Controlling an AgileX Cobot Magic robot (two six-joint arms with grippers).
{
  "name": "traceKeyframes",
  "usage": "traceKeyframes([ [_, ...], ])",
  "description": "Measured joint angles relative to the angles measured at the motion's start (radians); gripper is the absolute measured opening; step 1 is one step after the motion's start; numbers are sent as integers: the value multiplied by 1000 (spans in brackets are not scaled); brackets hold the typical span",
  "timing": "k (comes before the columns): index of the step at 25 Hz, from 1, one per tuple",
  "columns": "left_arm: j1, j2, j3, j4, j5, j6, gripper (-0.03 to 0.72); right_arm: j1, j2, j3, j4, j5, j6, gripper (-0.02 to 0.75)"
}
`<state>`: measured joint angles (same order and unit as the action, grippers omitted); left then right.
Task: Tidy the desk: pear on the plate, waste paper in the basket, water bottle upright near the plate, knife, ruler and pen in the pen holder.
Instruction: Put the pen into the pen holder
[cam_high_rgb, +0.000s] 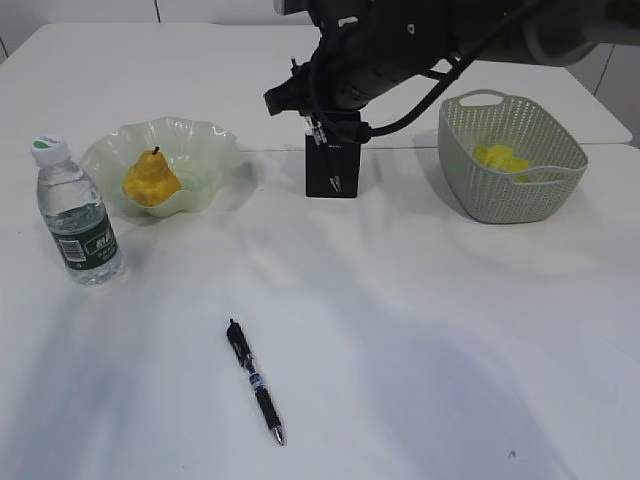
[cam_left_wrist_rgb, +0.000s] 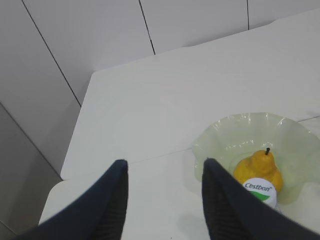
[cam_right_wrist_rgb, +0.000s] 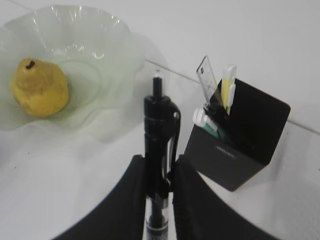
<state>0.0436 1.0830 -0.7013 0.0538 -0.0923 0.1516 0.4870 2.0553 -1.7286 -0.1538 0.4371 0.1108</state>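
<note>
Right pincer (cam_right_wrist_rgb: 159, 187), right wrist view: jaws clamped on a black pen (cam_right_wrist_rgb: 160, 150), held upright with its clicker end up. Just to its right stood the black pen holder (cam_right_wrist_rgb: 240, 145), already containing the clear ruler (cam_right_wrist_rgb: 207, 75), a yellow-and-white item and a green-and-white one (identity not clear). To the left lay the plate (cam_right_wrist_rgb: 100, 55) with the pear (cam_right_wrist_rgb: 39, 87) in it.

Left pincer (cam_left_wrist_rgb: 165, 195), left wrist view: jaws apart, nothing between them, hanging above the white table (cam_left_wrist_rgb: 165, 100). Below and to the right: plate (cam_left_wrist_rgb: 225, 140), pear (cam_left_wrist_rgb: 257, 167), and the white-and-green cap of the water bottle (cam_left_wrist_rgb: 259, 189) seen from above, overlapping the pear in this view.

Exterior view: water bottle (cam_high_rgb: 78, 215) upright at the left, just beside the plate (cam_high_rgb: 205, 150) holding the pear (cam_high_rgb: 150, 180). Pen holder (cam_high_rgb: 332, 168) at centre rear, with the dark arm directly above it. Basket (cam_high_rgb: 500, 185) at the right, yellow waste paper (cam_high_rgb: 503, 158) inside. A second black pen (cam_high_rgb: 255, 380) lay flat on the open table near the front, well apart from everything else.
</note>
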Motion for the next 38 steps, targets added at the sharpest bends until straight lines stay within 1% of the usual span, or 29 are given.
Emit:
traceKeyframes([
  [5,0,0,0,8,0,0,341,-12,0,0,-47,-120,4,95],
  [8,0,0,0,15,0,0,341,-22,0,8,-53,-203,4,95],
  [13,0,0,0,18,0,0,341,-50,0,35,-62,-282,4,95],
  [18,0,0,0,18,0,0,341,-80,0,46,-83,-408,4,95],
  [25,0,22,0,18,5,0,341,-94,58,46,-86,-575,5,95],
  [33,0,43,0,46,8,0,341,-103,117,46,-90,-700,-3,95],
  [38,0,59,0,48,8,0,341,-128,127,46,-90,-737,-6,95],
])
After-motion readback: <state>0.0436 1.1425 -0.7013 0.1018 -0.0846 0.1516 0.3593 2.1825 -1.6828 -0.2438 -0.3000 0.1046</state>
